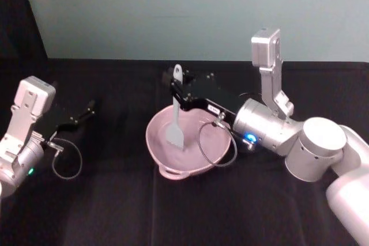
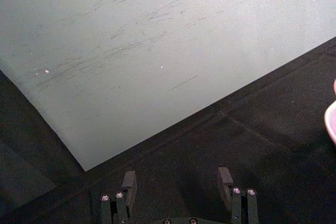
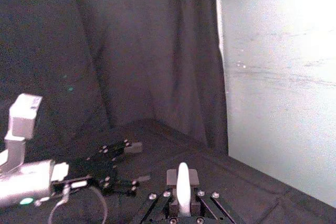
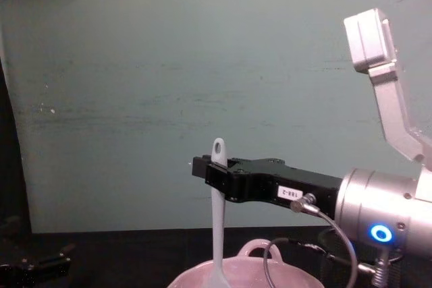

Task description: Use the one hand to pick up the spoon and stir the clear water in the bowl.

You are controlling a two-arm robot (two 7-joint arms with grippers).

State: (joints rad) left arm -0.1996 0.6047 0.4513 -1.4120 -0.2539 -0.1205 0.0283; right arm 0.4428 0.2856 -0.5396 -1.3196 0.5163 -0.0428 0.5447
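My right gripper (image 1: pixel 174 90) is shut on the white spoon (image 1: pixel 175 116) near its handle end and holds it upright. The spoon's flat head dips into the pale pink bowl (image 1: pixel 155 142) at the table's middle. Seen from the chest, the spoon (image 4: pixel 217 220) hangs straight down from the black jaws into the bowl (image 4: pixel 256 251). The right wrist view has the spoon's handle tip (image 3: pixel 182 187) standing between the fingers. The clear water is too faint to make out. My left gripper (image 1: pixel 86 110) rests open at the far left; its fingers (image 2: pixel 128 187) stand apart over bare cloth.
A black cloth (image 1: pixel 190 211) covers the table, and a pale green wall (image 1: pixel 190 10) stands behind it. A grey cable loop (image 1: pixel 218 145) from my right wrist hangs over the bowl's right rim. Dark curtains (image 3: pixel 105 51) close off the left side.
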